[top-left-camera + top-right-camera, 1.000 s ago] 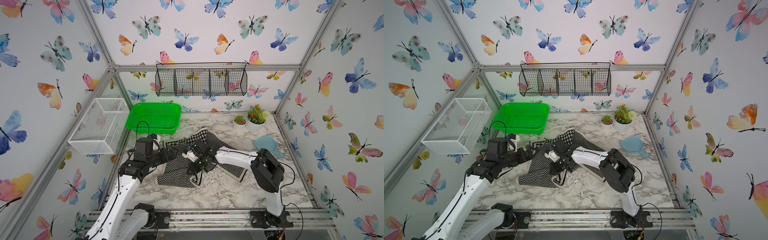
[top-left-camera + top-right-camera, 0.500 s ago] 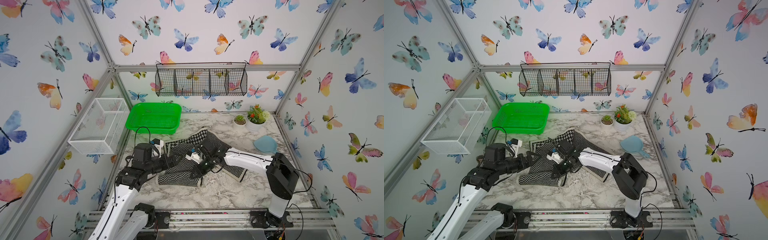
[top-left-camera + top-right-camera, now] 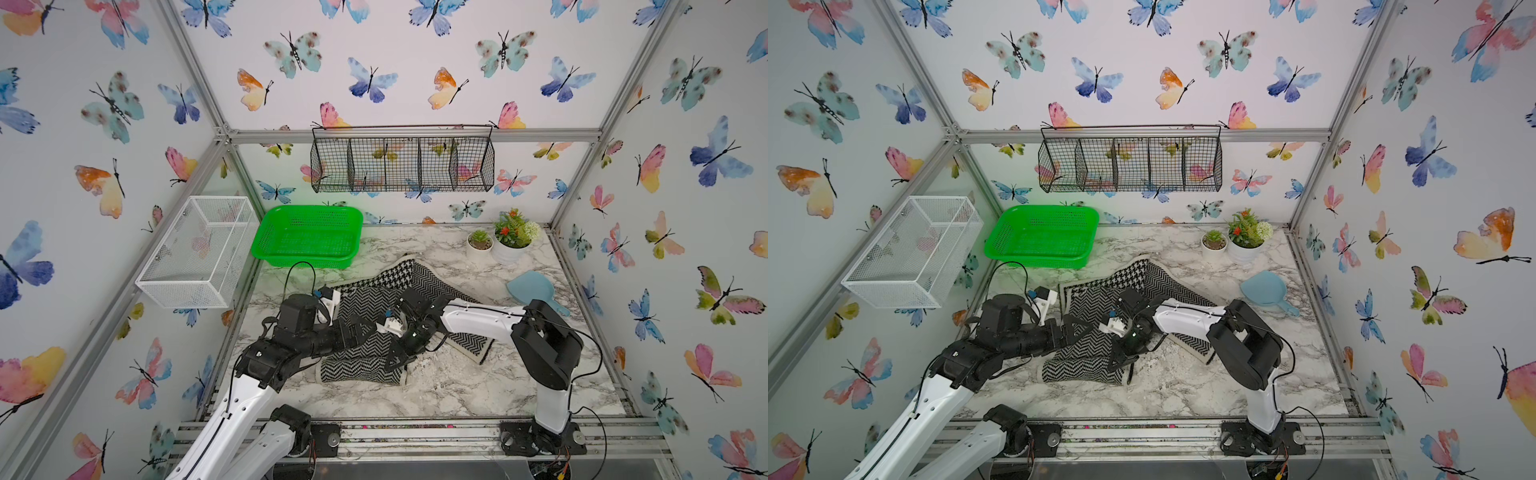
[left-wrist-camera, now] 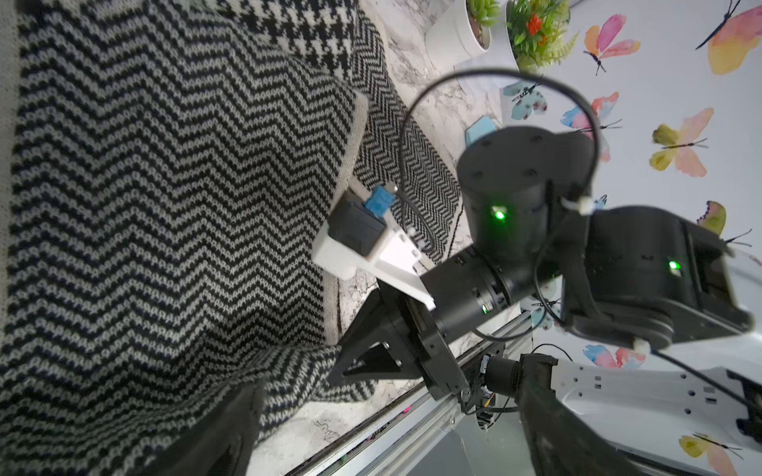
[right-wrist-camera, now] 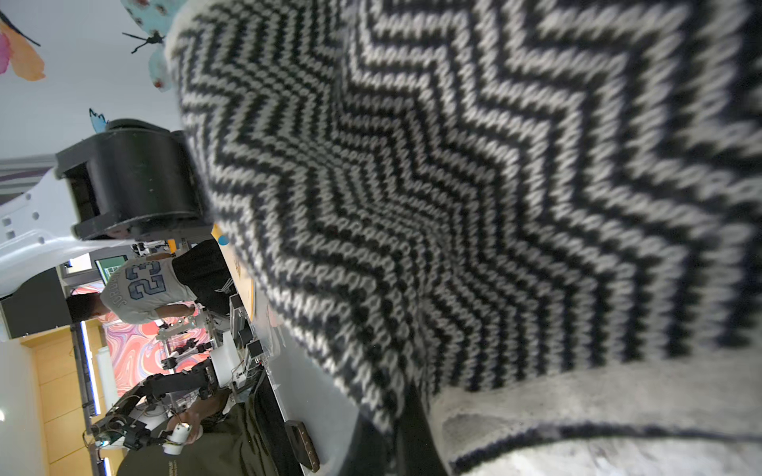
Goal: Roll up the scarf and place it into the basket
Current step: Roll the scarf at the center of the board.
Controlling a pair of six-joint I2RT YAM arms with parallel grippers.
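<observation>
The scarf (image 3: 424,278) (image 3: 1154,274) is a black-and-white zigzag knit with a houndstooth end. It lies crumpled on the middle of the marble table, with a folded part near the front. My right gripper (image 3: 395,362) (image 3: 1119,363) (image 5: 396,437) is shut on the scarf's folded edge (image 5: 495,165). My left gripper (image 3: 365,328) (image 3: 1084,328) (image 4: 387,432) is open well above the scarf (image 4: 165,185), facing the right gripper and holding nothing. The green basket (image 3: 307,262) (image 3: 1038,262) stands at the back left, behind the scarf, with nothing in it.
A white wire-mesh box (image 3: 199,249) hangs on the left wall. A black wire rack (image 3: 403,164) hangs on the back wall. Two potted plants (image 3: 505,239) stand at the back right, with a blue scoop (image 3: 532,286) in front of them.
My left arm has moved slightly toward the front over the scarf, still open. My right gripper has kept its hold and drawn the scarf's edge slightly toward the front.
</observation>
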